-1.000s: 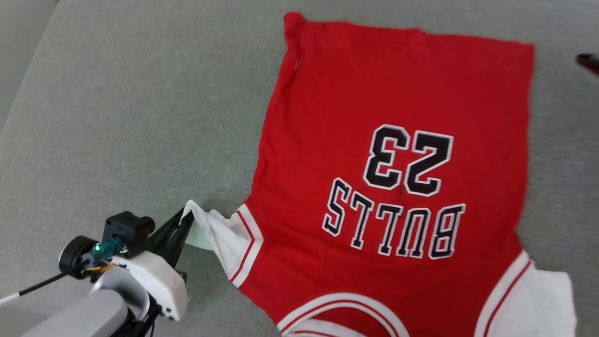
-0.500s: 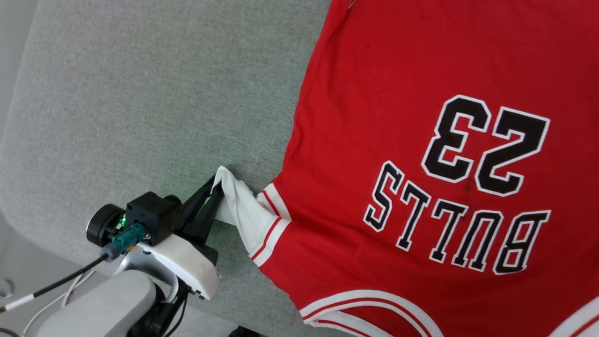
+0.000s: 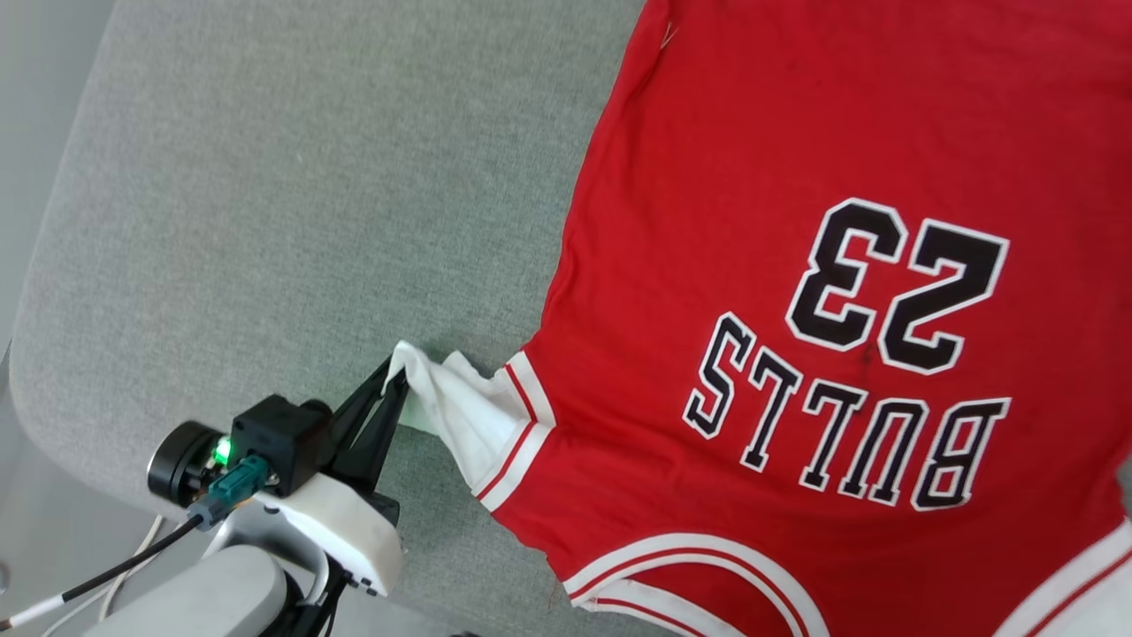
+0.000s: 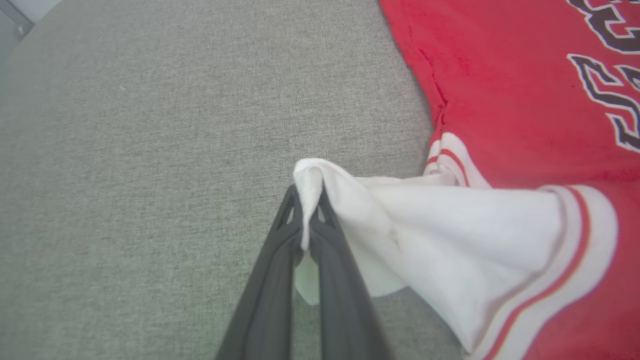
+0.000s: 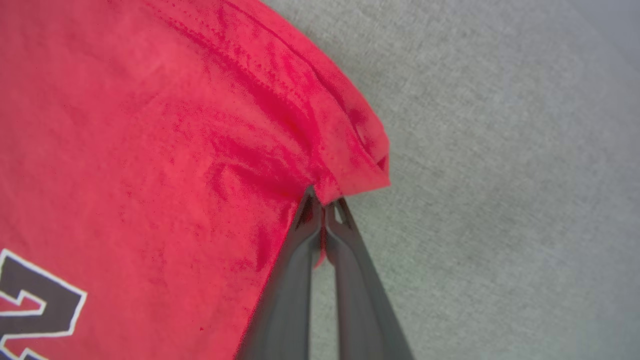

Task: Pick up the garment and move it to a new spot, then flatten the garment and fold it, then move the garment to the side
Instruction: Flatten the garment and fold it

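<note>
Item 1, left pincer (image 3: 395, 389), 8 o'clock in my head view: clamped tight on the tip of the white sleeve (image 3: 455, 411), which is drawn out toward 9 o'clock.
Item 2, garment (image 3: 752, 221): lies print-up on the grey cushion (image 3: 265, 221), spread from 12 to 4 o'clock, collar nearest me.
Item 3, right pincer (image 5: 324, 205): closed on a red hem corner (image 5: 357, 170), at the far end, I judge.
Step in hand, as I read it: flattening.
Next move calls for: a gentle outward pull on both grips to take out the slack, then letting go.
</note>
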Controlling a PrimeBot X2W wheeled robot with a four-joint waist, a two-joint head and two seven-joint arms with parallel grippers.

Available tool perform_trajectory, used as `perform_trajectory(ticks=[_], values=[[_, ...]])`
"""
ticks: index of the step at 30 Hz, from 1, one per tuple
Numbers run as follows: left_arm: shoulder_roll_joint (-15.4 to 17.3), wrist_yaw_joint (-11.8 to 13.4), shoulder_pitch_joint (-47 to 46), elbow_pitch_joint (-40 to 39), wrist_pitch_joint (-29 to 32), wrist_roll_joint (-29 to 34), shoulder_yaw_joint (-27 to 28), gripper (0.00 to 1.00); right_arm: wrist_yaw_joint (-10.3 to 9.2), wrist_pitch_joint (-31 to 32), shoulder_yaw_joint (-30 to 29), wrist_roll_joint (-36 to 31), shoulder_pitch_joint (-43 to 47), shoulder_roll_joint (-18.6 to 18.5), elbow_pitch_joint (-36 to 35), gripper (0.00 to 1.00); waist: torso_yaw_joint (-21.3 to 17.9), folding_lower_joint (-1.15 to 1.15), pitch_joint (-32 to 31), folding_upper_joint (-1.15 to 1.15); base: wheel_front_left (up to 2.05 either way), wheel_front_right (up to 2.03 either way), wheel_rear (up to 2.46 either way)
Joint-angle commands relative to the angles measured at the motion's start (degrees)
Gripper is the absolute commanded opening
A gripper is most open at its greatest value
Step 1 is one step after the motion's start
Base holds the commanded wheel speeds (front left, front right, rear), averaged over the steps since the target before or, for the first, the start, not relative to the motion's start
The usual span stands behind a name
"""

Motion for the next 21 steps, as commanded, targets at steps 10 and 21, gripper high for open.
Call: perform_trajectory(ticks=[10, 21], values=[[3.3, 3.8, 6.2, -2.5, 0.9, -2.7, 0.2, 0.0, -0.06, -5.6, 6.7, 11.6, 10.1, -7.7, -8.3, 0.0, -7.3, -0.01, -14.4, 0.0, 0.0, 0.0, 0.0], [7.5, 7.4, 12.7, -6.0, 0.9, -5.3, 0.6, 0.0, -0.05, -14.2, 5.7, 24.9, 39.8, -25.4, -21.9, 0.0, -13.1, -0.01, -20.9, 0.0, 0.0, 0.0, 0.0]])
